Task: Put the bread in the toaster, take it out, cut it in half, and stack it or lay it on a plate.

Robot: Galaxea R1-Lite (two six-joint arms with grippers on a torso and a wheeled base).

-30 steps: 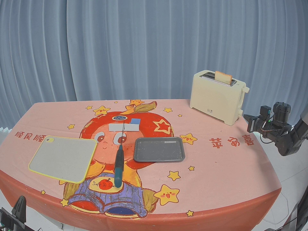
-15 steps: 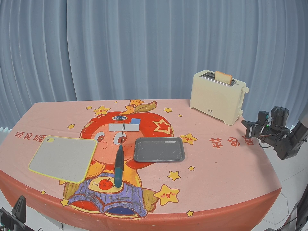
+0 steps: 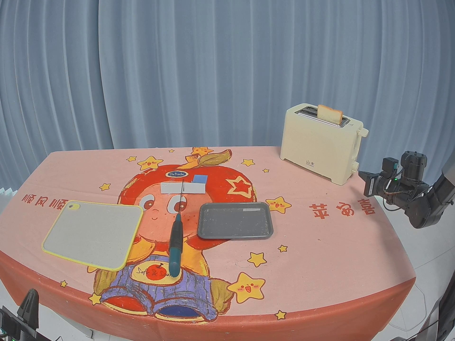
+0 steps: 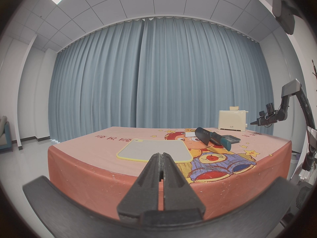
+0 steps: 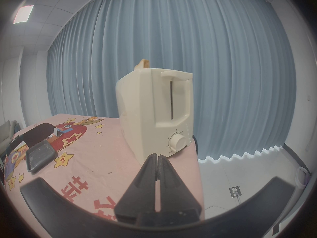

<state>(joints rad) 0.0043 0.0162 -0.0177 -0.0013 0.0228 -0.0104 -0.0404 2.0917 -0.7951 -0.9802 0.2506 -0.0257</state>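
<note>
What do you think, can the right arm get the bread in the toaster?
Probably yes: the right gripper sits shut beside the toaster, nothing between, and the bread pokes out on top.

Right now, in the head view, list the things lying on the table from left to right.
cutting board → knife → tray → toaster

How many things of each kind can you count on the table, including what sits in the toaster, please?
toaster: 1
bread slice: 1
knife: 1
cutting board: 1
grey tray: 1
white block under the knife blade: 1
Total: 6
</note>
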